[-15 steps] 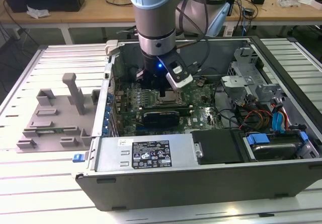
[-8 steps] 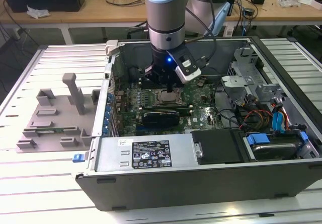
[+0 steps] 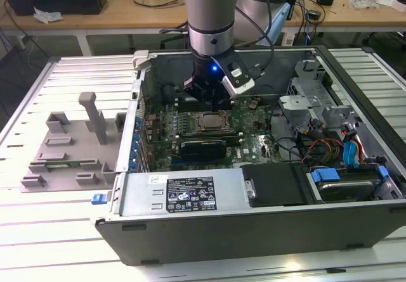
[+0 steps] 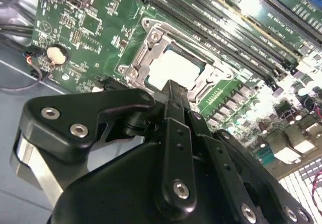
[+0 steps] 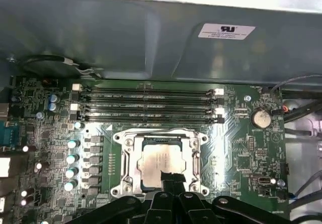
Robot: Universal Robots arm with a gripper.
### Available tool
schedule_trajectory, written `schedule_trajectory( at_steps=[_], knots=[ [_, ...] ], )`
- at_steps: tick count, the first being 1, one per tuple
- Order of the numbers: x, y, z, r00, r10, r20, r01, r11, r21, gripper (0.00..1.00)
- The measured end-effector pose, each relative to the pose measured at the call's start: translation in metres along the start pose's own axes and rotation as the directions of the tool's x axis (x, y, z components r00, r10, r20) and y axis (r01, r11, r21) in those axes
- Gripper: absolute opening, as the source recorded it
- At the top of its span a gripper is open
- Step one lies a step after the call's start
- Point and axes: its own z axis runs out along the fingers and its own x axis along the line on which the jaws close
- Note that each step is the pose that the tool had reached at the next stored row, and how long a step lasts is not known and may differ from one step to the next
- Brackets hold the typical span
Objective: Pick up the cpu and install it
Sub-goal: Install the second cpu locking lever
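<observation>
The cpu (image 5: 160, 163) sits in its socket frame (image 5: 126, 161) on the green motherboard (image 3: 254, 130), inside the open computer case (image 3: 254, 231) on the slatted counter (image 3: 76, 231). It looks placed, so the install seems mostly done. The gripper (image 4: 172, 90) hangs just above the chip, its fingers (image 4: 176, 108) pressed together, holding nothing.

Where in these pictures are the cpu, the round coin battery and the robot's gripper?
cpu (image 5: 162, 162): first wrist view, middle of its silver top, lying in the socket frame.
coin battery (image 5: 260, 117): first wrist view, centre of its round face.
gripper (image 4: 172, 89): second wrist view, tip of its black fingers above the cpu.
</observation>
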Motion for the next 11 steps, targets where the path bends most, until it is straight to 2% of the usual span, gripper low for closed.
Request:
schedule_trajectory(
  at_steps=[11],
  knots=[
    [-0.0005, 0.0, -0.0003, 1.0, 0.0, -0.0001, 0.0, 1.0, 0.0003, 0.11]
  ],
)
